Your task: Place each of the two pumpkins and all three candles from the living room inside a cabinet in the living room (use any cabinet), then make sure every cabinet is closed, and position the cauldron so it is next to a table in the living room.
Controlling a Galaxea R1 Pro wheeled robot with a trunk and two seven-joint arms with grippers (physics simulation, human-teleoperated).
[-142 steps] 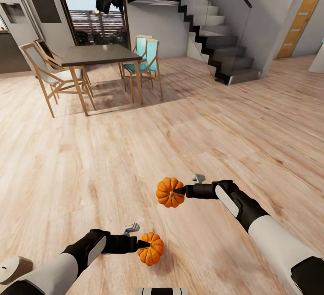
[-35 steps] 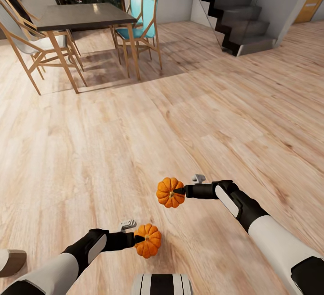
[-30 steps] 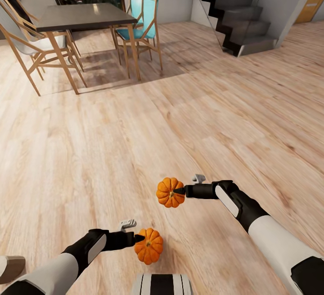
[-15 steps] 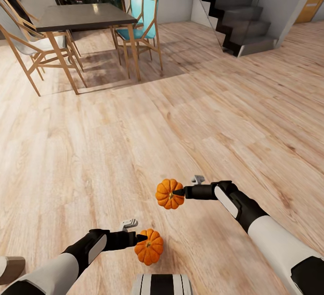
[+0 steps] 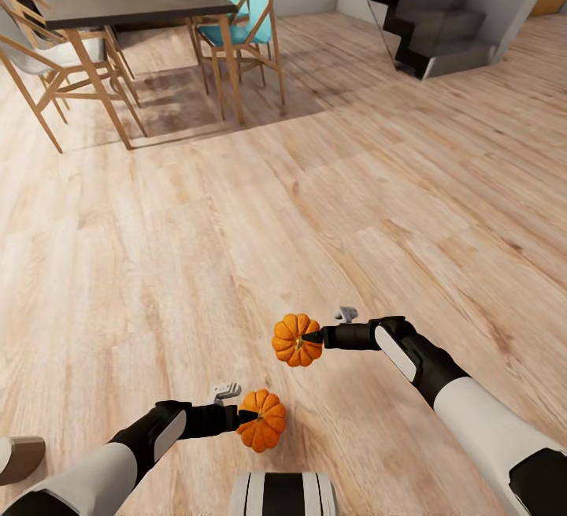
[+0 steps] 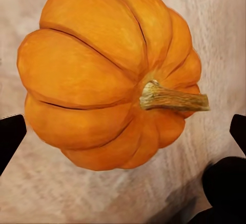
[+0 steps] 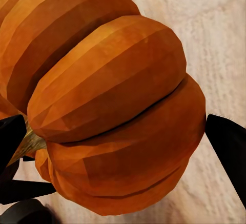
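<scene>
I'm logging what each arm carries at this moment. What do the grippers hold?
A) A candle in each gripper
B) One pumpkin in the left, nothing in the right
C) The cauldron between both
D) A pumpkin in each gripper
D: the left gripper grips one orange pumpkin, the right gripper the other pumpkin, both above the wood floor.

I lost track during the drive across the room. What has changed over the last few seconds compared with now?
The camera moved: the view tipped down and drew nearer the dark dining table, so the table, the chairs and the staircase sit higher in the head view. The small ribbed orange pumpkin in the left hand wobbled slightly. Both hands stay shut on their pumpkins; the right hand holds the other pumpkin unmoved.
</scene>
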